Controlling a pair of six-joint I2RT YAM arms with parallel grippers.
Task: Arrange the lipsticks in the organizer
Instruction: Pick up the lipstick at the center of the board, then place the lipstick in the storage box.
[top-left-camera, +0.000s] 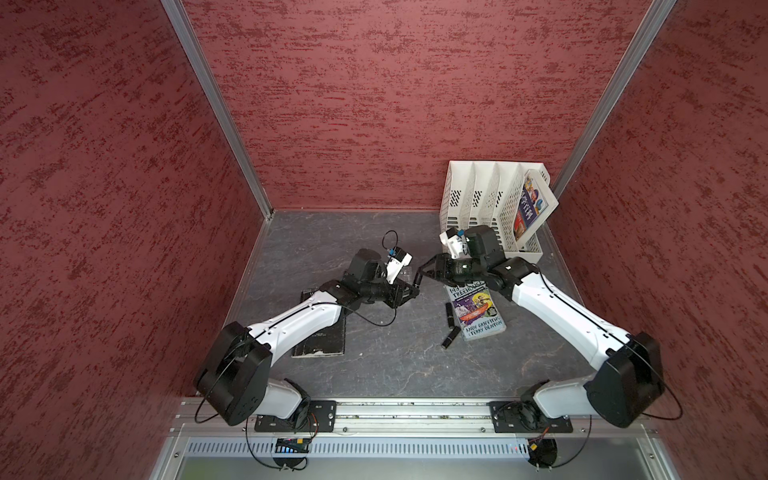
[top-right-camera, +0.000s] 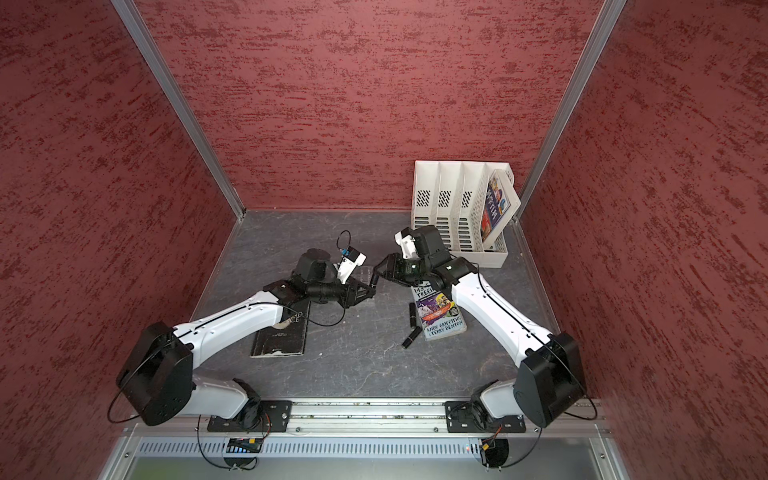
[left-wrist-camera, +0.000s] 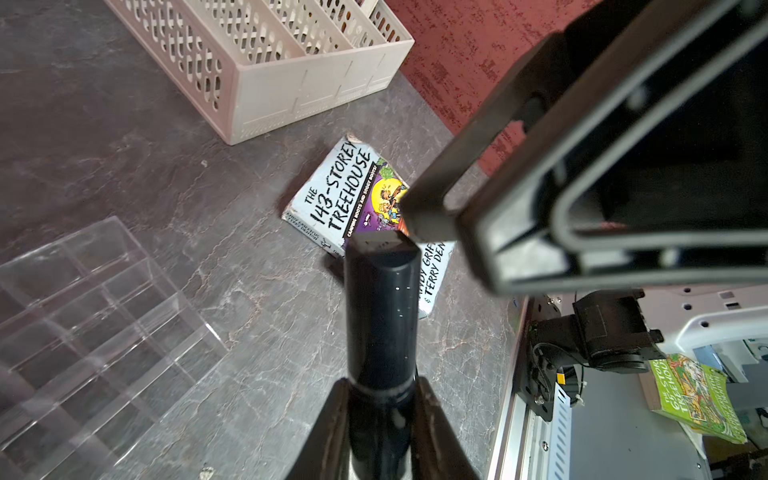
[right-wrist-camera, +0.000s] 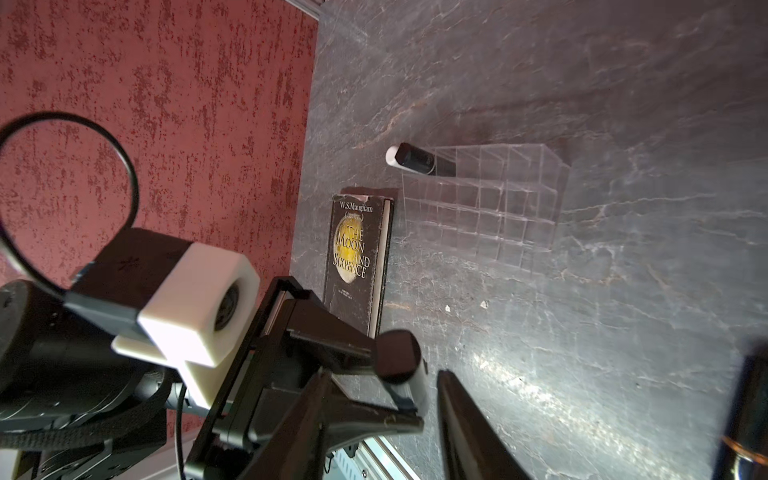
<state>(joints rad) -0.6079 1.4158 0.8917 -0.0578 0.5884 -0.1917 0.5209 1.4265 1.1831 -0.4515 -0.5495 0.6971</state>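
My left gripper (left-wrist-camera: 382, 386) is shut on the base of a glossy black lipstick (left-wrist-camera: 382, 299), which it holds above the table's middle (top-left-camera: 417, 284). My right gripper (right-wrist-camera: 384, 374) meets it head-on and is open, its fingers apart on either side of the lipstick's free end (right-wrist-camera: 399, 353). The clear acrylic organizer (left-wrist-camera: 83, 311) stands just behind the left gripper (top-left-camera: 411, 291). At one end of the organizer (right-wrist-camera: 478, 199) sits a black tube (right-wrist-camera: 419, 162) with a white end (right-wrist-camera: 390, 156). Two more black lipsticks (top-left-camera: 449, 313) (top-left-camera: 451, 337) lie loose on the table.
A Treehouse paperback (top-left-camera: 478, 311) lies beside the loose lipsticks, partly under the right arm. A black hardback (top-left-camera: 320, 336) lies under the left arm. The white perforated file rack (top-left-camera: 490, 208) holds a book at the back right. Red walls close in three sides.
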